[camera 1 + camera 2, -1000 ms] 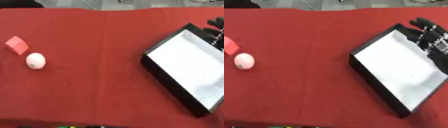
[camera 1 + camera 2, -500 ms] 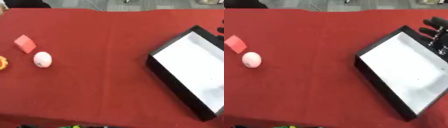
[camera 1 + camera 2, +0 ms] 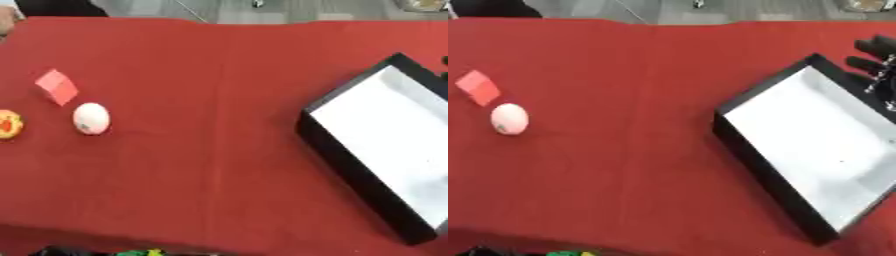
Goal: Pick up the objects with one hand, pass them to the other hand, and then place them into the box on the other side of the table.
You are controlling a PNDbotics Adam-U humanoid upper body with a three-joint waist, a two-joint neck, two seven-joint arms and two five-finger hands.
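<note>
A red cloth covers the table. On its right side lies the box, black-walled with a white floor, set askew so that one corner points to the far side and its long wall runs from the middle toward the near right. Nothing shows on the part of its floor that is in view.

The right hand shows in both views, just its fingertips in the left eye view, at the right edge just beyond the box's far right wall. A few dark fingertips and some silver parts are all that can be seen; they look slightly apart, but whether the hand is spread or curled cannot be told. It holds nothing that shows. The left hand is out of sight in both views.

The objects lie well apart from that hand, at the far left. A red block sits farthest back, tilted on the cloth. Just near and right of it is a white ball, close to the block; whether they touch cannot be told. At the left edge, beside the ball, a round orange and yellow thing is partly cut off.
</note>
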